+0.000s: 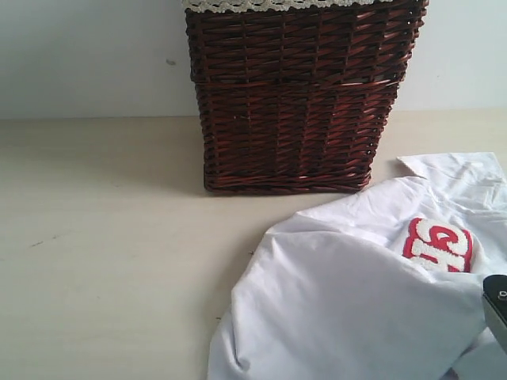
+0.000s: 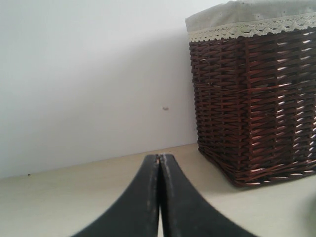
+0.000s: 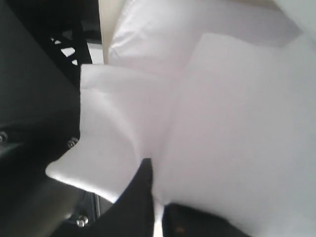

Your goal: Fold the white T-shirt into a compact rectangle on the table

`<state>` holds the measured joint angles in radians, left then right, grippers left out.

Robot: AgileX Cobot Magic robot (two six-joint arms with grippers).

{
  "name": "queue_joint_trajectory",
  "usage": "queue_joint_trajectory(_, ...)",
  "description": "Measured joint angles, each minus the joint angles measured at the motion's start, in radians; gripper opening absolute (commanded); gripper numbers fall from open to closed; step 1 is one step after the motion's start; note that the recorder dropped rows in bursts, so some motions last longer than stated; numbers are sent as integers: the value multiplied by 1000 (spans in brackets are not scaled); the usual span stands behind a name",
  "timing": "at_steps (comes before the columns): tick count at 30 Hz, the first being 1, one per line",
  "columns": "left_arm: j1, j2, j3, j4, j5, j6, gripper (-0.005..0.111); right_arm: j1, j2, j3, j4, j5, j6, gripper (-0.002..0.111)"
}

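Observation:
The white T-shirt (image 1: 356,301) lies crumpled on the table (image 1: 103,253) at the front right, part of its red patch with white lettering (image 1: 438,245) showing. My right gripper (image 3: 157,170) is shut on a fold of the white T-shirt (image 3: 222,113); one black finger (image 3: 140,197) shows, and cloth drapes over the other. A bit of that arm (image 1: 497,305) shows at the right edge of the exterior view. My left gripper (image 2: 159,159) is shut with nothing in it, well above the table (image 2: 59,207), away from the shirt.
A tall dark brown wicker basket (image 1: 297,95) with cream lace trim stands at the back centre, just behind the shirt; it also shows as the basket (image 2: 256,98) in the left wrist view. A pale wall (image 1: 87,55) backs the table. Bare tabletop spreads to the left.

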<state>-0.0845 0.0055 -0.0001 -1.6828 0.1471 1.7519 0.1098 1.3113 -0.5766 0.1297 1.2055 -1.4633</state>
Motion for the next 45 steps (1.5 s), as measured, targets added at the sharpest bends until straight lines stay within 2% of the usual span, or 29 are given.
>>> queue_joint_trajectory(4,0,0,0,0,0,0,0,0,0,0,-107,0,63,0)
queue_joint_trajectory(7,0,0,0,0,0,0,0,0,-12,0,-287,-10,166,0)
queue_joint_trajectory(11,0,0,0,0,0,0,0,0,-38,0,-558,-109,349,0)
queue_joint_trajectory(14,0,0,0,0,0,0,0,0,-45,0,-654,-143,409,0)
queue_joint_trajectory(17,0,0,0,0,0,0,0,0,-47,0,-664,-130,374,1)
queue_joint_trajectory(19,0,0,0,0,0,0,0,0,-47,0,-664,-124,351,9)
queue_joint_trajectory(24,0,0,0,0,0,0,0,0,-47,0,-604,-121,325,47)
queue_joint_trajectory(26,0,0,0,0,0,0,0,0,-47,0,-549,-121,307,57)
queue_joint_trajectory(31,0,0,0,0,0,0,0,0,-51,0,-439,-173,323,59)
queue_joint_trajectory(37,0,0,0,0,0,0,0,0,-293,1,-488,-292,384,59)
queue_joint_trajectory(39,0,0,0,0,0,0,0,0,-381,1,-372,-344,384,59)
queue_joint_trajectory(40,0,0,0,0,0,0,0,-2,-398,1,-244,-373,384,56)
queue_joint_trajectory(45,0,0,0,0,0,0,0,-2,-431,1,477,-473,482,18)
